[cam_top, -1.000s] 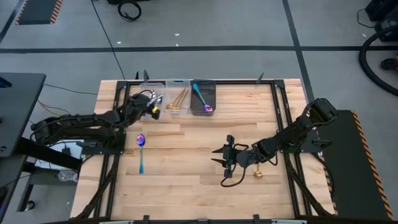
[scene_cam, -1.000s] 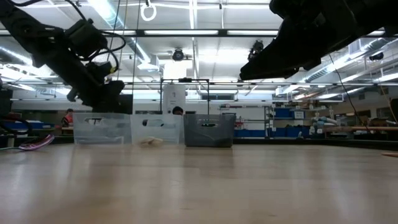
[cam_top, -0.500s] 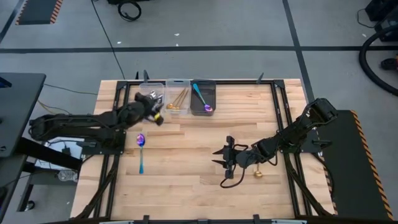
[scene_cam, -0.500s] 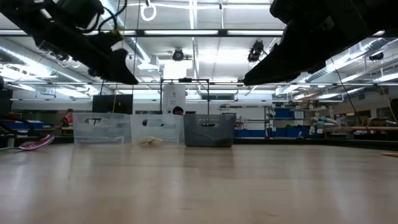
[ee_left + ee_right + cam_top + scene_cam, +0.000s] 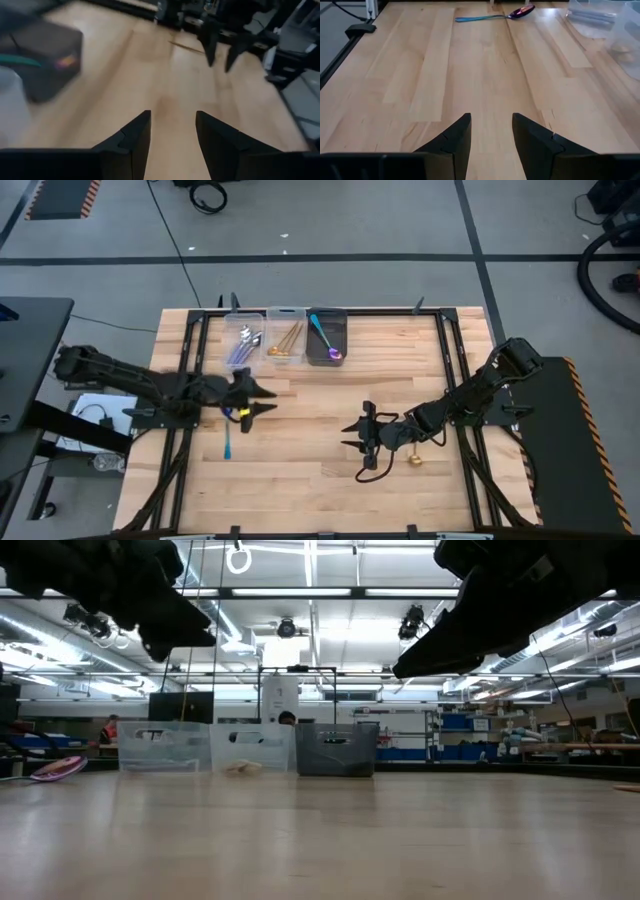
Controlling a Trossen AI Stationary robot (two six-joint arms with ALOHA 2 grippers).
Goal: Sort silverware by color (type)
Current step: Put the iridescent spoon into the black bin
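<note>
Pale wood table (image 5: pixel 320 480) | three small bins at far edge: clear (image 5: pixel 243 340) now with lilac-handled silver spoons, clear (image 5: pixel 285 337) with gold, dark (image 5: pixel 326 335) with iridescent | left gripper (image 5: pixel 262 398) pulled back from bins, spread, empty, over teal-handled purple-bowled spoon (image 5: pixel 492 15): likely next pick | right gripper (image 5: pixel 350 434) mid-table, spread, idle | gold spoon (image 5: pixel 413 459) under right arm, unsorted

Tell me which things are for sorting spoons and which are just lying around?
For the job: teal-handled spoon, gold spoon, clear bins, dark bin.
Just lying about: black cable loop on the floor, orange-striped mat.
</note>
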